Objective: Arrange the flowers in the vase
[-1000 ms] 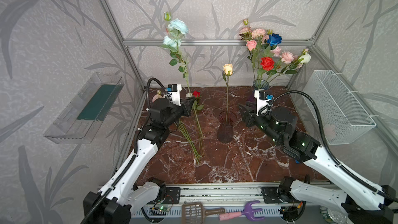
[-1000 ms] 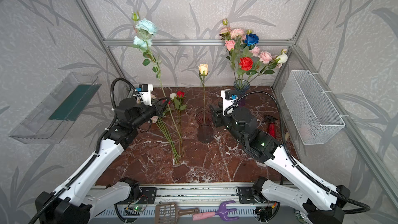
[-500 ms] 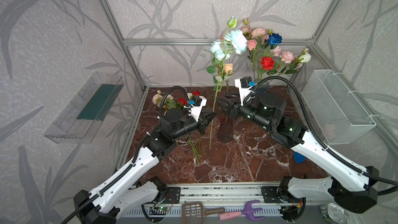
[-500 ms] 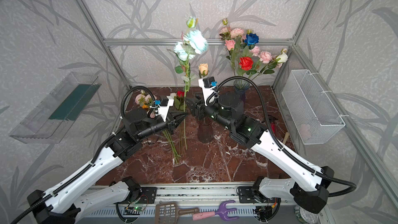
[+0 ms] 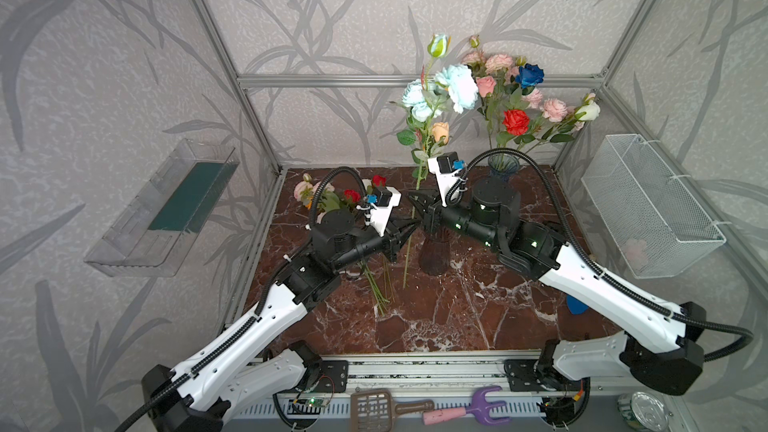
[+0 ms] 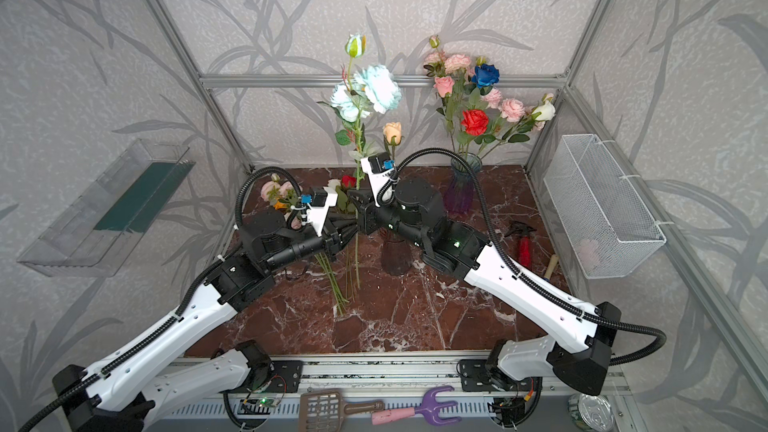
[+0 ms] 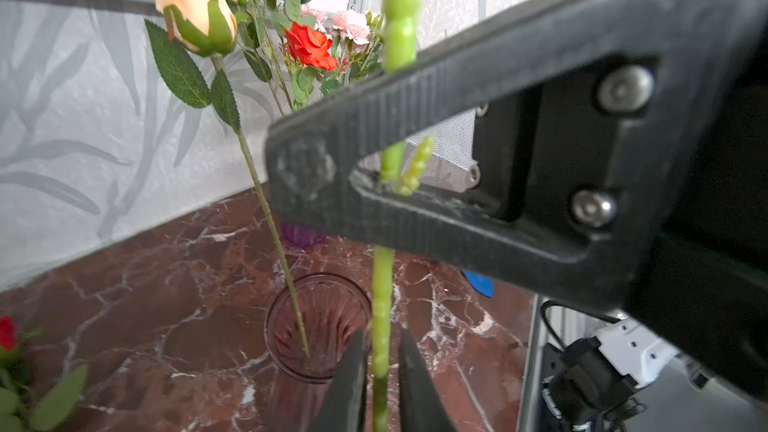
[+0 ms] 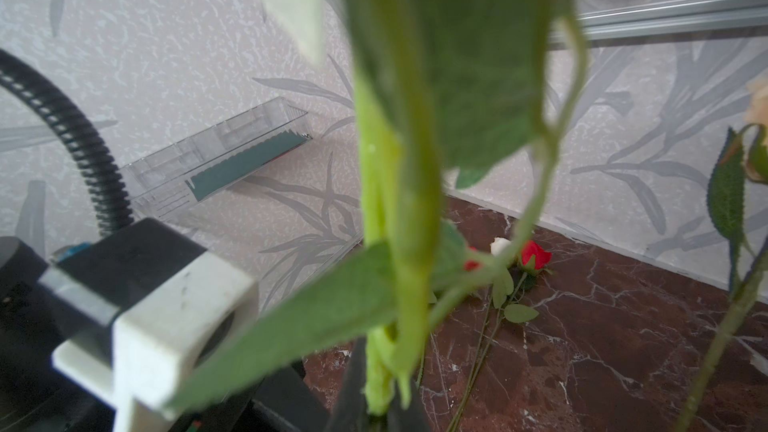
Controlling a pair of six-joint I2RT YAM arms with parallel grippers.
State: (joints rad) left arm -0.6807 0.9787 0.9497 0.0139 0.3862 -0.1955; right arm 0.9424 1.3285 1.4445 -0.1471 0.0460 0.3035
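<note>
Nearest me, the front of the marble worktop (image 5: 436,326) is lying bare, so that is where the arms are getting room to swing. Just beyond, the left fingers (image 7: 349,388) are standing slightly spread either side of the pale-blue peony (image 5: 457,87), low on its stem. The right fingers (image 7: 478,68) are pinching that stem higher up and holding it upright. Its foot is hanging just beside the dark vase (image 5: 434,253), not over the mouth. Lowering it now, I judge, is risking a jab at the rim that tips the vase, or a nudge to the peach rose (image 5: 440,131) leaning inside. On one pinch alone, the heavy blooms may be turning the stem. Left of the vase, loose flowers (image 5: 349,195) are crowding the worktop. Behind, the bouquet vase (image 5: 503,166) and back wall (image 5: 332,126) are closing things in.
</note>
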